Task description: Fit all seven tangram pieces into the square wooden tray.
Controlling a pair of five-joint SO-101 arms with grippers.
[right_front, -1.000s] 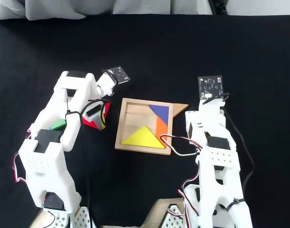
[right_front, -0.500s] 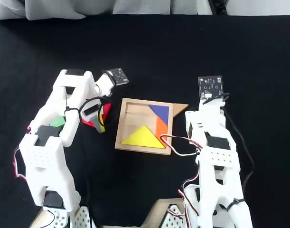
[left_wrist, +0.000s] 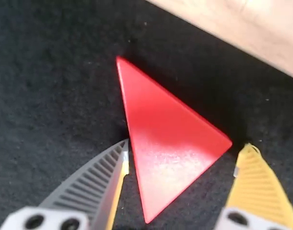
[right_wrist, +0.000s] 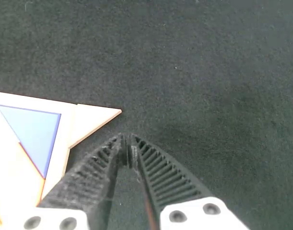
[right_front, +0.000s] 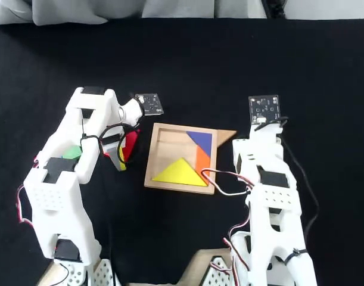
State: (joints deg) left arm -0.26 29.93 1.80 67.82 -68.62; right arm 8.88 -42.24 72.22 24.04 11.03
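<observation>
The left gripper [left_wrist: 184,146] hangs open astride the red triangle [left_wrist: 165,139], which lies on the black cloth [right_front: 229,71] just beside the tray [right_front: 150,156]. A sound grasp likely needs the jaws low and closing evenly, one flat against an edge, lest the wedge slip out. The triangle looks thin, glossy and sharp-cornered. The right gripper [right_wrist: 127,142] is closed on nothing.

glossy red triangle [left_wrist: 168,143], wooden tray [right_front: 167,146]
</observation>
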